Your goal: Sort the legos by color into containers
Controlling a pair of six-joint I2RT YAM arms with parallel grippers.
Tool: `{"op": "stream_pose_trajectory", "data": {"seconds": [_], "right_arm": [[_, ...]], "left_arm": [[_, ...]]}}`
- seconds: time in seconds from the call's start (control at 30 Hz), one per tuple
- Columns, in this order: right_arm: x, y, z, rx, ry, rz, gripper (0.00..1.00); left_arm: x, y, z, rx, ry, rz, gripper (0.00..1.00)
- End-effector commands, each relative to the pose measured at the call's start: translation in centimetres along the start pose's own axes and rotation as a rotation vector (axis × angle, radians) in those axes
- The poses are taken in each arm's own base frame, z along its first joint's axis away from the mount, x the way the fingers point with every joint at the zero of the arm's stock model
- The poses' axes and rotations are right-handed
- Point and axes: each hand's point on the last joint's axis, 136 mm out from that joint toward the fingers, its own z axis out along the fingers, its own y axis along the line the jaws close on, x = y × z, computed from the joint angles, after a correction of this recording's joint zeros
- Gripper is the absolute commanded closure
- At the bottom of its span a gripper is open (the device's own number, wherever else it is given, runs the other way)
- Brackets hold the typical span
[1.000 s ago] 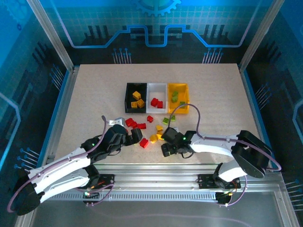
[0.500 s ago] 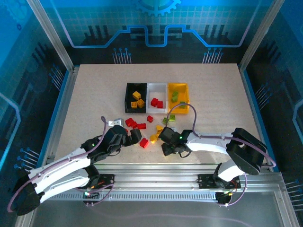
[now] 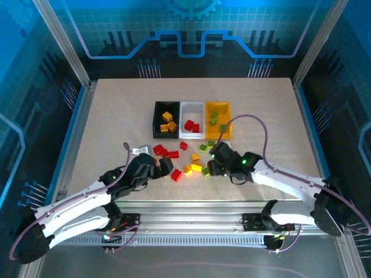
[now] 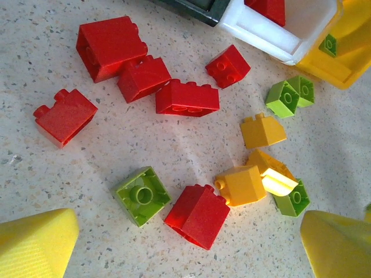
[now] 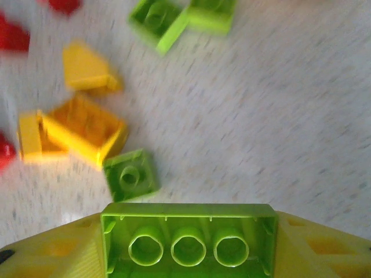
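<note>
Three containers stand in a row: black (image 3: 155,119), white (image 3: 192,104) and yellow-orange (image 3: 218,105), each holding a few legos. Loose red, lime green and yellow-orange legos (image 3: 174,155) lie scattered in front of them. My right gripper (image 5: 188,243) is shut on a long lime green brick (image 5: 188,234), held underside-up above the table; a small green brick (image 5: 130,175) lies just beyond it. My left gripper (image 4: 188,249) stands open, its yellow fingertips (image 4: 36,243) on either side of a red brick (image 4: 197,215) and a green brick (image 4: 141,195).
In the left wrist view, red bricks (image 4: 139,72) cluster at the upper left and yellow-orange ones (image 4: 255,179) at the right, near the white bin's corner (image 4: 278,36). Both arms reach in from the near edge. Bare tabletop (image 3: 116,116) extends left, right and behind the bins.
My right gripper has closed on the long lime green brick and moved up and toward the bins, its arm swinging outward. The left arm has stayed put.
</note>
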Motion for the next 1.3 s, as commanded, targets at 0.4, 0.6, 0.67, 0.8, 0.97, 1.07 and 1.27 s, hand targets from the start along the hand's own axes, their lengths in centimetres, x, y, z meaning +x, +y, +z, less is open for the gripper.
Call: {"op": "stream_pose_trajectory", "data": {"seconds": [0.4,0.6,0.67,0.8,0.97,1.07,1.27], "right_arm": [[-19.0,-4.7,7.1,0.103,-0.073,0.196,0.38],[-20.6,-5.5,9.8,0.121,-0.029,0.23,0.24],[-21.4,-5.1,9.6,0.102,-0.042,0.233,0.19],[-22.6,-4.1,8.3,0.064,-0.075,0.23,0.16],[-21.2,-2.2,6.0,0.011,-0.109,0.193,0.16],[-19.1,-1.1,5.3,-0.006,-0.116,0.162,0.16],[-16.0,-0.4,4.6,-0.04,-0.116,0.149,0.17]], "left_arm": [[0.2,1.2,0.3,-0.063,0.016,0.013,0.01],[0.3,1.4,0.3,-0.072,0.02,0.016,0.01],[0.3,1.6,0.4,-0.08,0.024,0.019,0.01],[0.3,1.6,0.6,-0.086,0.038,0.03,0.01],[0.5,1.8,1.4,-0.119,0.071,0.05,0.06],[1.0,2.1,3.0,-0.16,0.126,0.054,0.12],[1.3,1.7,6.5,-0.194,0.174,0.01,0.24]]}}
